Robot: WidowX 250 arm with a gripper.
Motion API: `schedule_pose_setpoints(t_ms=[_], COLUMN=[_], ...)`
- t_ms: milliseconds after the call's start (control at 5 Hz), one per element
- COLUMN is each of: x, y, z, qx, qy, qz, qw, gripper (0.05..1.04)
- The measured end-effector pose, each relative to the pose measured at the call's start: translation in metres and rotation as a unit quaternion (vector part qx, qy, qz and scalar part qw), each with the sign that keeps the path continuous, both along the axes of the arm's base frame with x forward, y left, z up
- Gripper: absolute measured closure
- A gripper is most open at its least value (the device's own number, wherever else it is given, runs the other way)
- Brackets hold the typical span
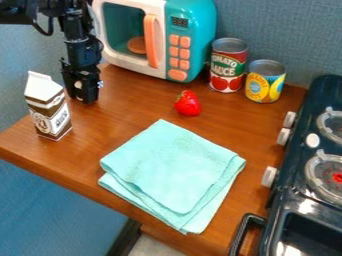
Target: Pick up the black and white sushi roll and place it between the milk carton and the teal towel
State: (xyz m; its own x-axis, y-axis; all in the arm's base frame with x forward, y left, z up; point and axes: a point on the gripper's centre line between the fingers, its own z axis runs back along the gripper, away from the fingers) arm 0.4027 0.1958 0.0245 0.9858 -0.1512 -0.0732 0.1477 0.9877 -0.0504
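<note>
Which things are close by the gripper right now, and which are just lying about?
Nearest the gripper:
brown-and-white carton, upright beside it

Lying about:
toy microwave, behind
red-labelled can
yellow-and-blue can
strawberry
folded light-teal cloth
toy stove, at the right edge

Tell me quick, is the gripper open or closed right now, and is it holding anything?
Gripper: open or closed can't be told; no held object visible.
</note>
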Motion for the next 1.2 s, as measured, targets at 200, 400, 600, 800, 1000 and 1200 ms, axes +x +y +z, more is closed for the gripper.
schedule_pose_setpoints(t_ms=[200,400,600,800,1000,1200], x=[0.003,0.003,0.004,0.007,-0.007,-0.023], y=[-0.005,-0.010,-0.029,-0.072,-0.090,-0.098], z=[0.001,0.005,0.037,0.048,0.040,0.028], qx=[-0.015,-0.031,-0.028,-0.026,-0.028,-0.052], qy=[-0.009,-0.016,-0.034,-0.042,-0.025,-0.007], qz=[-0.003,-0.004,-0.026,-0.079,-0.105,-0.130], qw=[0.9998,0.9994,0.9987,0.9956,0.9937,0.9901], gripper=[0.445,0.455,0.455,0.455,0.455,0.455])
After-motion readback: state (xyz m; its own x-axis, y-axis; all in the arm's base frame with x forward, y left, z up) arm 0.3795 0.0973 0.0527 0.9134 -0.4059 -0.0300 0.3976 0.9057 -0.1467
